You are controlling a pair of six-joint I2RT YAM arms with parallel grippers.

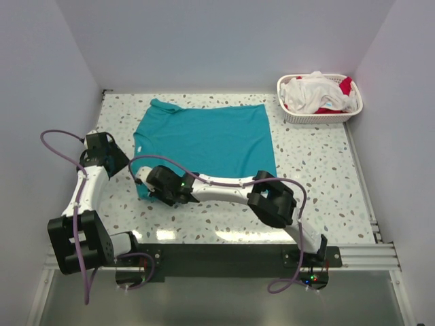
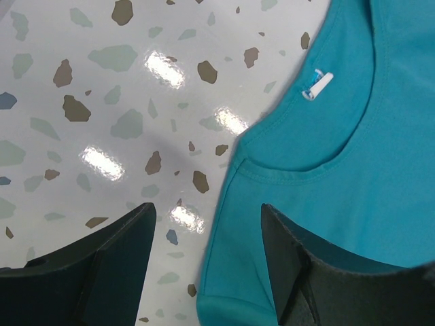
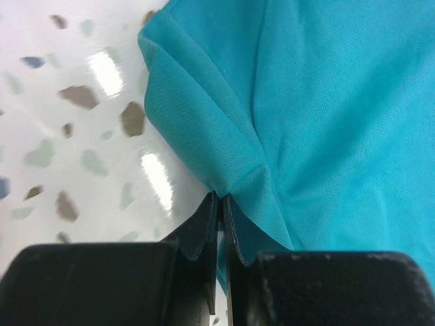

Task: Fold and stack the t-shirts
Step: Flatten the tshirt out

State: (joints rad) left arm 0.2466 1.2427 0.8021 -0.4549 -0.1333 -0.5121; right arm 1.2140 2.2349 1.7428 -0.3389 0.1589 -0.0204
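Mid-table: one teal tee (image 1: 204,139), collar toward left edge, long axis left-right. Right gripper (image 3: 221,204) pinches its near sleeve; left gripper (image 2: 207,219) spread. One basket (image 1: 288,115), far-right corner.

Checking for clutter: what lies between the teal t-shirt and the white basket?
Bare speckled table only, from teal t-shirt to basket, per the top external view.

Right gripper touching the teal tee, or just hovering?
Touching. Right wrist view: the right gripper is shut on a pinched fold of the teal t-shirt.
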